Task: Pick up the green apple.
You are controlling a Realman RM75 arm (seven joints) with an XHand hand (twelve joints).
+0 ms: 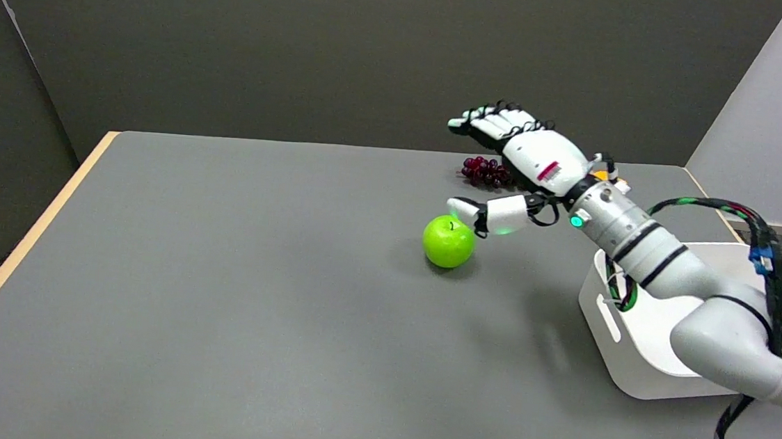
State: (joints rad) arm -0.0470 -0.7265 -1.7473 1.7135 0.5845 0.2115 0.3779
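A green apple [448,241] with a short dark stem stands upright on the grey table [219,269], right of the middle. My right hand [518,160] hovers above and to the right of it, palm down, fingers stretched out to the left and spread, holding nothing. The thumb [486,213] reaches down and left, its tip just over the apple's top right side; whether it touches the apple I cannot tell. The arm comes in from the lower right.
A bunch of dark red grapes [484,172] lies behind the apple, partly hidden by the hand. A white bin [633,336] stands at the table's right side under the forearm. A small orange thing [600,174] shows behind the wrist. Grey walls stand behind the table.
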